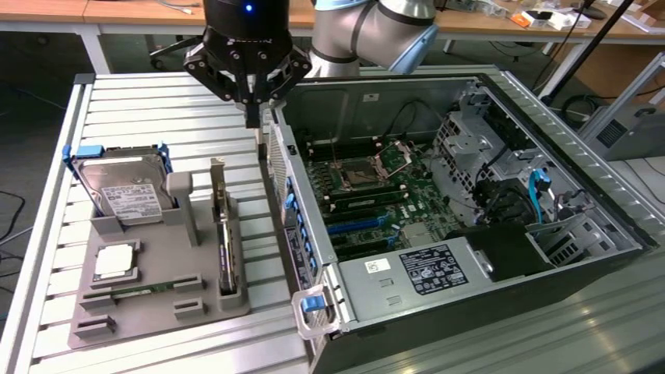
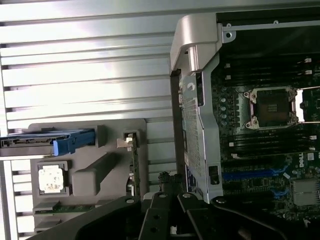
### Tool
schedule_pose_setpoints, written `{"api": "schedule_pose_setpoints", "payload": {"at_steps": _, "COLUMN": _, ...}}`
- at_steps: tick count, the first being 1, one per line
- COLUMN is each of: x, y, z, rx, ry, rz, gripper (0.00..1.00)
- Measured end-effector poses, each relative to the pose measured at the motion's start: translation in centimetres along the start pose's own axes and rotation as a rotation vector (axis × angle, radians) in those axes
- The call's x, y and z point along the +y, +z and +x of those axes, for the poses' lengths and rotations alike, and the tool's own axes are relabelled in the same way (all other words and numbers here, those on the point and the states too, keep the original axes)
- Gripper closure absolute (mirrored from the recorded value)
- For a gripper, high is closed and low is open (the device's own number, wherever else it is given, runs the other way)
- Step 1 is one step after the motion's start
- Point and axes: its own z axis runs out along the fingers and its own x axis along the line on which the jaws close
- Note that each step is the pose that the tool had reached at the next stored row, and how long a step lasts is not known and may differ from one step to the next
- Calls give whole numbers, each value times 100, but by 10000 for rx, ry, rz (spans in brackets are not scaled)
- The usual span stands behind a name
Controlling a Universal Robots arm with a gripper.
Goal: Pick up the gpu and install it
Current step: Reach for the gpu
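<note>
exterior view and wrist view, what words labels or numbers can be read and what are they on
Nothing can be quoted; every text is too small or blurred.
Hard drive label: print unreadable.
Black label on the case's metal cover: white print, unreadable.
White sticker beside it: unreadable.
White marking at the edge of the motherboard: unreadable.

You see the gpu (image 1: 220, 226) only edge-on in its grey holder (image 1: 156, 308), so its fan face is turned out of your sight. The arm (image 1: 364, 31) above the pincer (image 1: 252, 115) runs out past the exterior view's top edge. In the wrist view the frame edge cuts off the hard drive (image 2: 30, 142). The print on the case label (image 1: 434, 270) is too small to read.
</note>
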Motion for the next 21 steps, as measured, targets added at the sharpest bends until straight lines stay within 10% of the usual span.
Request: {"api": "schedule_pose_setpoints", "payload": {"at_steps": 21, "x": -10, "y": -2, "z": 91, "rx": -1, "ry": 0, "rz": 0, "gripper": 89}}
